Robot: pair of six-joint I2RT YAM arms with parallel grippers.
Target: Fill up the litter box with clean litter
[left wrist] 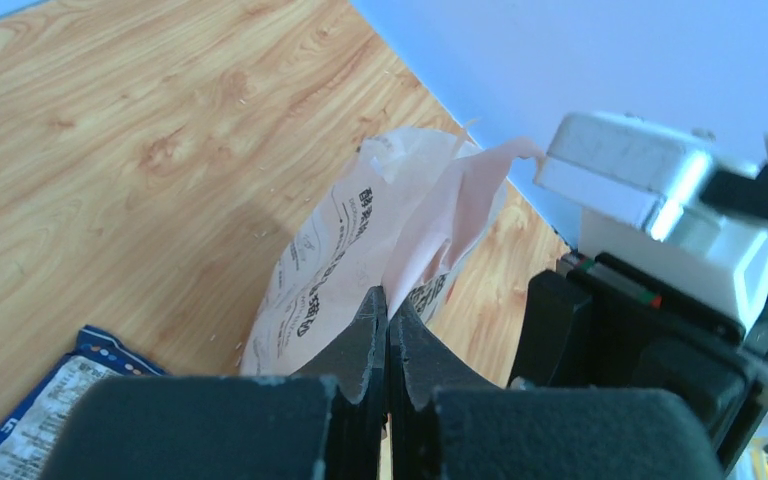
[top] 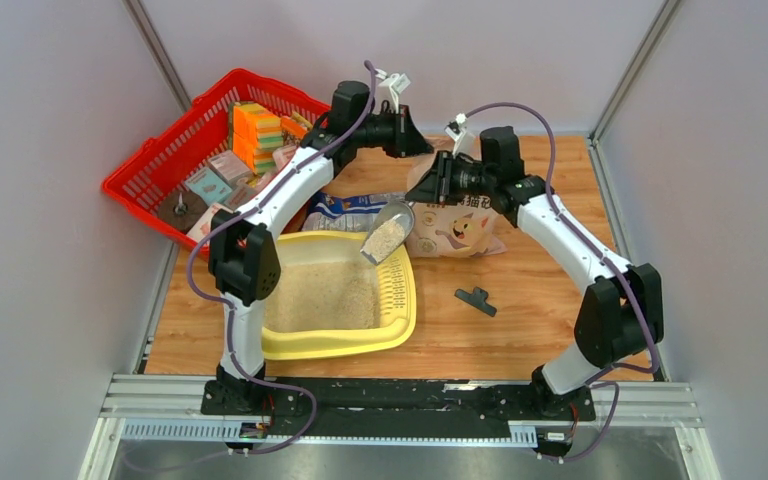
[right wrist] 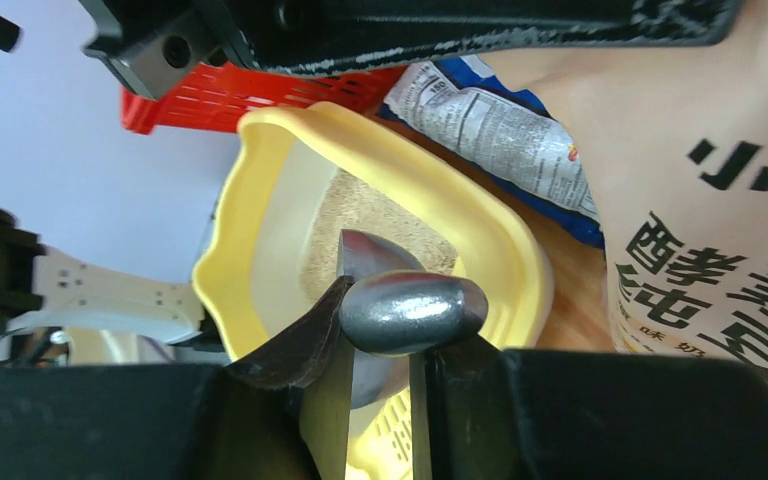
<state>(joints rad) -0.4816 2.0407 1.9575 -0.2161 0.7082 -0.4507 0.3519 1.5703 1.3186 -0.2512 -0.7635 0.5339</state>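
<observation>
Pale-yellow plastic litter box [top: 340, 343], with rounded corners, a wide rim and a slotted strip along its right side, rests on the wooden table [top: 520, 330]. Clean litter [top: 320, 295], fine beige granules, covers the box floor. A tan paper bag [top: 460, 232] stands just behind the box's far right corner. Over that corner the right gripper [right wrist: 380, 350] clamps a metal scoop [top: 388, 237] loaded with granules. Beyond the box, the left gripper [left wrist: 388, 330] pinches the bag's torn top edge.

Litter box [top: 332, 343]: pale yellow, slotted grid strip at its 3 o'clock side. Clean litter [top: 315, 295]: pale beige. Basket [top: 155, 170], 10 o'clock: red mesh. Paper bag [top: 465, 230], 2 o'clock: tan, dark lettering, cartoon animal. Scoop [top: 388, 235]: silver.
</observation>
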